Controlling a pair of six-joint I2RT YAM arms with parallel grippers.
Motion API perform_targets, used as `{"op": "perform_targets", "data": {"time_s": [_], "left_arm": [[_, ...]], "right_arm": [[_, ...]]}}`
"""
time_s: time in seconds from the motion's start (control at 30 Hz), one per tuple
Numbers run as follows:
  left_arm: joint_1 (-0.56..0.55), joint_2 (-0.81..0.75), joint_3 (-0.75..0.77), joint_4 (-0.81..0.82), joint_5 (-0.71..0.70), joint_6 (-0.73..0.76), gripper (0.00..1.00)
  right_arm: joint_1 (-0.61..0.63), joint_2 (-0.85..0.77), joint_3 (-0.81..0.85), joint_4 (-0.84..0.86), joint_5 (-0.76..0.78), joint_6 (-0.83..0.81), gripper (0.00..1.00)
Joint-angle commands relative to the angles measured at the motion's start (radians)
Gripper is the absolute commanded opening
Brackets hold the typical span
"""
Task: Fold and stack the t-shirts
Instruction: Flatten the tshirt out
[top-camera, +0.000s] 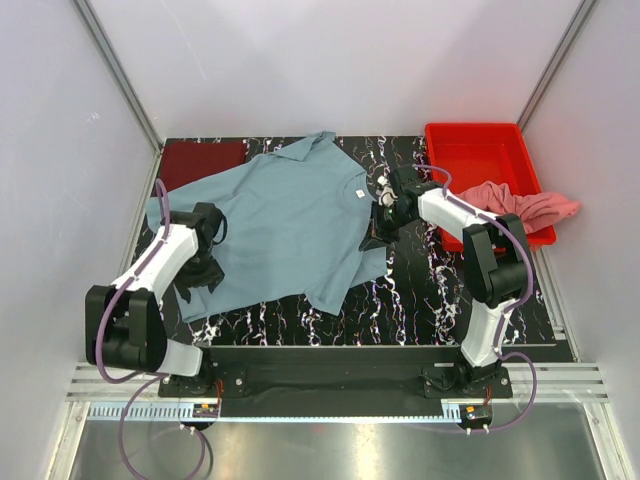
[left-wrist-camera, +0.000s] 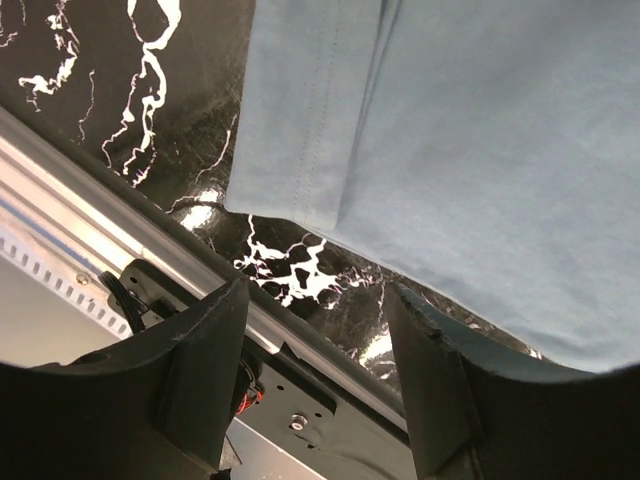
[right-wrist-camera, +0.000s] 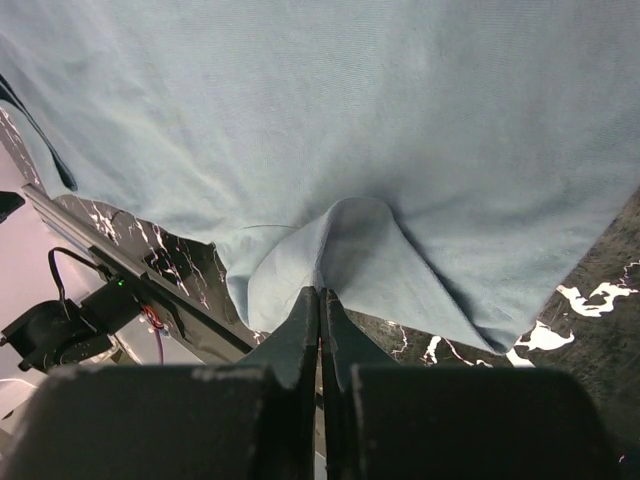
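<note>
The dusty grey-blue t-shirt (top-camera: 290, 220) lies spread on the black marbled table, collar toward the right. My right gripper (top-camera: 379, 234) is at its right edge. In the right wrist view the gripper (right-wrist-camera: 321, 294) is shut on a raised pinch of the grey-blue cloth (right-wrist-camera: 330, 120). My left gripper (top-camera: 196, 278) is at the shirt's left edge. In the left wrist view it (left-wrist-camera: 320, 335) is open and empty, with the shirt's hem (left-wrist-camera: 480, 150) just beyond the fingertips. The dark maroon t-shirt (top-camera: 202, 160) lies folded at the back left. The salmon pink t-shirt (top-camera: 530, 205) hangs over the tray's rim.
A rigid red plastic tray (top-camera: 470, 150) stands at the back right corner. White walls with metal posts close in the table on three sides. The metal rail with the arm bases (top-camera: 330, 385) runs along the near edge, also visible in the left wrist view (left-wrist-camera: 120, 215).
</note>
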Motion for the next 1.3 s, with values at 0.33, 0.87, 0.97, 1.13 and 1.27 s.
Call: {"op": "perform_targets", "data": {"time_s": [0.33,0.87,0.97,1.13,1.27], "left_arm": [[-0.001,0.072,-0.122,0.099,-0.035,-0.083,0.57],[0.046,0.139,-0.159,0.197,-0.036,-0.059,0.47],[0.057,0.136,-0.168,0.201,-0.045,-0.057,0.43],[0.072,0.144,-0.169,0.217,-0.045,-0.045,0.35],[0.074,0.147,-0.171,0.226,-0.036,-0.034,0.22]], "right_arm": [[-0.028,-0.048,-0.044,0.059,-0.061,0.005,0.0],[-0.038,-0.035,-0.048,0.066,-0.081,0.009,0.0],[-0.041,-0.028,-0.048,0.069,-0.081,0.009,0.0],[-0.042,-0.024,-0.045,0.068,-0.081,0.008,0.0],[-0.042,-0.025,-0.042,0.062,-0.072,0.002,0.0]]}}
